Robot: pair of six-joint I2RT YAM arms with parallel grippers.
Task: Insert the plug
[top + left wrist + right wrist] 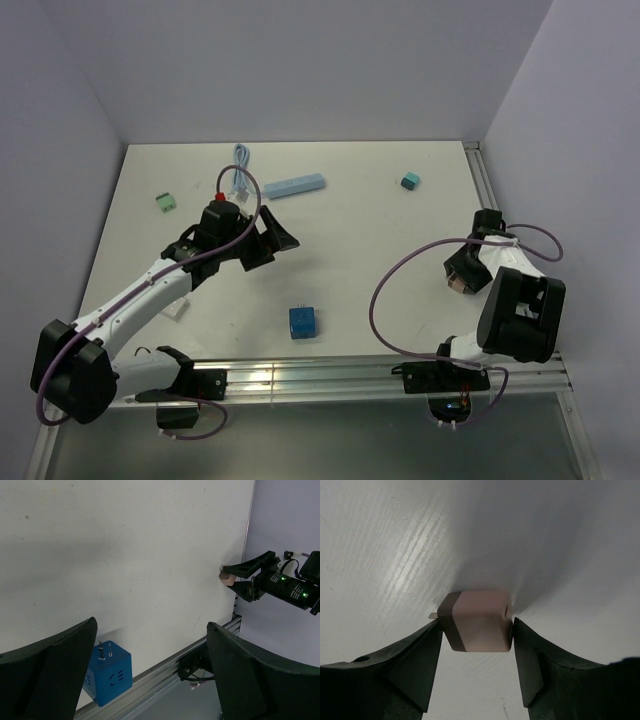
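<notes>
The plug (pixel 480 620) is a small pink cube with a brown end and a metal prong on its left. It lies on the white table at the right edge (pixel 458 286). My right gripper (pixel 476 622) straddles it, both fingers touching its sides. The left wrist view shows this gripper (pixel 227 577) and the plug (pixel 226 575) from afar. A blue socket cube (pixel 303 322) stands near the front rail, also in the left wrist view (pixel 107 677). My left gripper (pixel 272 240) hovers wide open over mid-table, its fingers (pixel 60 650) empty.
A light blue bar (pixel 295 186), a teal block (pixel 410 181), a green block (pixel 166 202) and a coiled pale cable (pixel 241 160) lie toward the back. An aluminium rail (pixel 330 375) runs along the front edge, and another borders the right side (pixel 483 180).
</notes>
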